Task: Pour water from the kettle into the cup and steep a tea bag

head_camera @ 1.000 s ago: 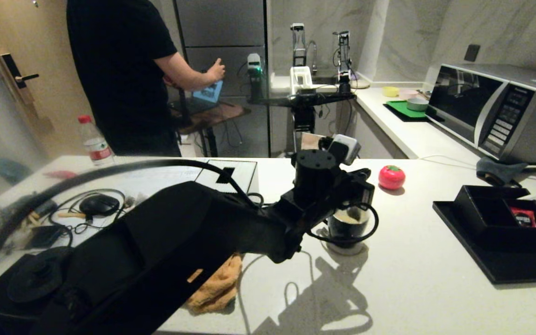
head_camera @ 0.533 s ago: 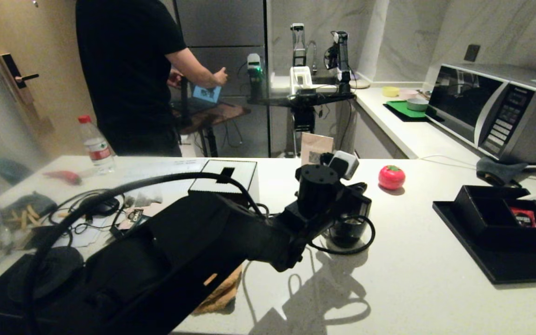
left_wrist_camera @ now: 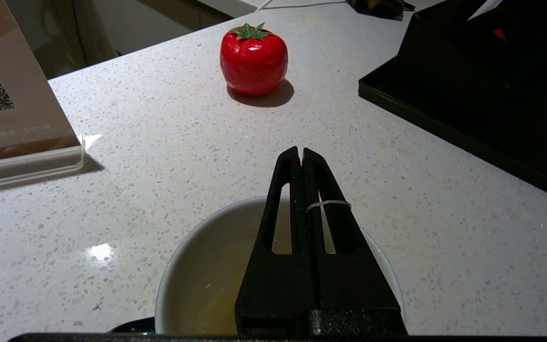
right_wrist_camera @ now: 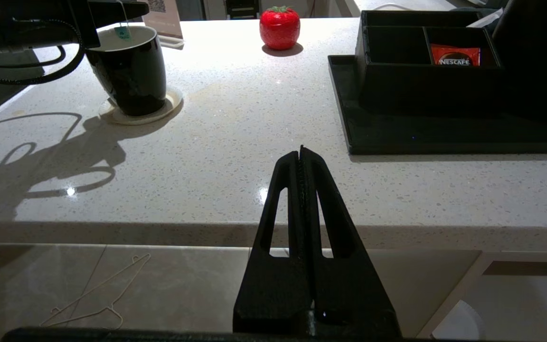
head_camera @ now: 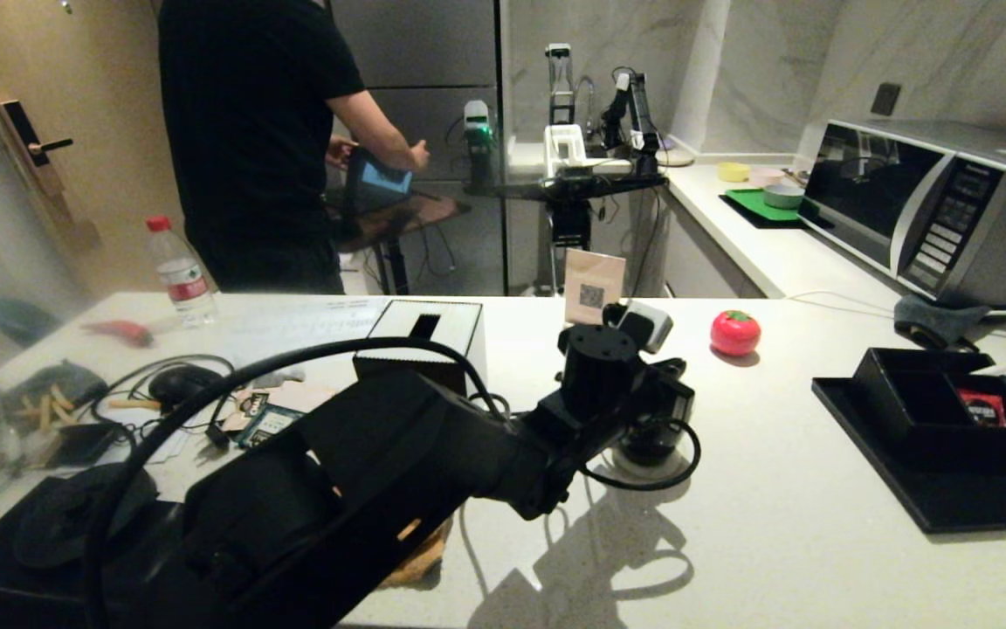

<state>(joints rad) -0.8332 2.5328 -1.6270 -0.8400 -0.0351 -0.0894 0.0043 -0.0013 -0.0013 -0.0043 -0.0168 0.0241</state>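
Observation:
The black cup with a white inside stands on a pale coaster mid-counter; in the head view my left wrist covers most of the cup. Pale yellow water lies in it. My left gripper hangs right over the cup's mouth, shut on the tea bag's thin string, which loops over one finger. A small teal tag dangles at the rim; the tea bag's pouch is hidden. The kettle stands at the far right. My right gripper is shut and empty, low before the counter's front edge.
A red tomato-shaped object sits behind the cup. A black tray holds a box with a red sachet. Tissue box, QR sign, orange cloth and cables lie left. A person stands behind the counter.
My left wrist has sunk over the cup and now hides its mouth in the head view. The person at the back has shifted right.

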